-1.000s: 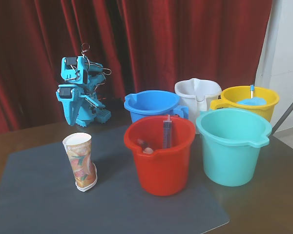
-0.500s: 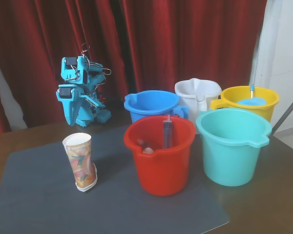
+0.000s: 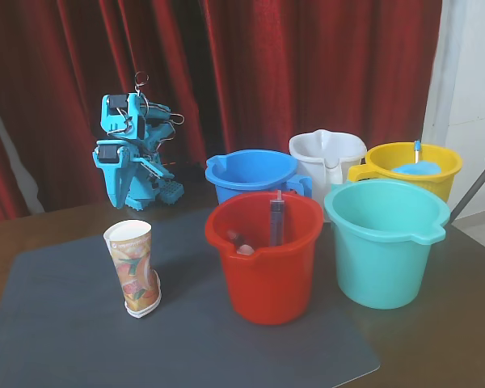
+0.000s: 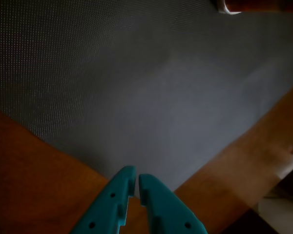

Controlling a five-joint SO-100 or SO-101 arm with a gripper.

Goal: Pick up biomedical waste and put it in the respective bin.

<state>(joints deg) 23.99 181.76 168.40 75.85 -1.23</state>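
We see the arm (image 3: pixel 133 149) folded up at the back of the table (image 3: pixel 436 339), behind the grey mat (image 3: pixel 65 323). In the wrist view the gripper (image 4: pixel 136 179) has its fingers nearly together, a thin slit between the tips, nothing held, over the mat edge. The cup (image 3: pixel 132 267) stands slightly tilted on the mat, left of the red bucket (image 3: pixel 267 259) in the fixed view, well apart from the arm. A syringe (image 3: pixel 276 220) sits in the red bucket. The teal bucket (image 3: pixel 384 246) is just right of the red one; blue (image 3: pixel 255 174), white (image 3: pixel 327 158) and yellow (image 3: pixel 416 170) buckets behind.
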